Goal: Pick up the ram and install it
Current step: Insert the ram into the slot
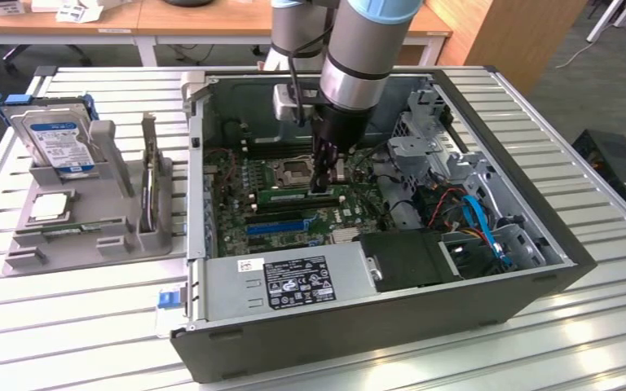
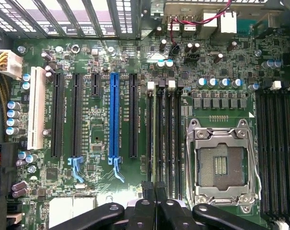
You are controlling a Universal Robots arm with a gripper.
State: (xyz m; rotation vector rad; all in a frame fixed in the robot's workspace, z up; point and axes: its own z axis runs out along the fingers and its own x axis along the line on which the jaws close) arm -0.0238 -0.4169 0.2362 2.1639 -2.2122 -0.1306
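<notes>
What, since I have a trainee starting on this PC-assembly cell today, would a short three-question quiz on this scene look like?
1. Fill in: the hard drive stands in the grey holder on the exterior view's ___ of the case.
2. Pick one: the shut gripper is nearest A the hard drive; B the ram; C the grey holder.
3. True or false: the CPU socket holds a processor.
Key: 1 left; 2 B; 3 false.
</notes>
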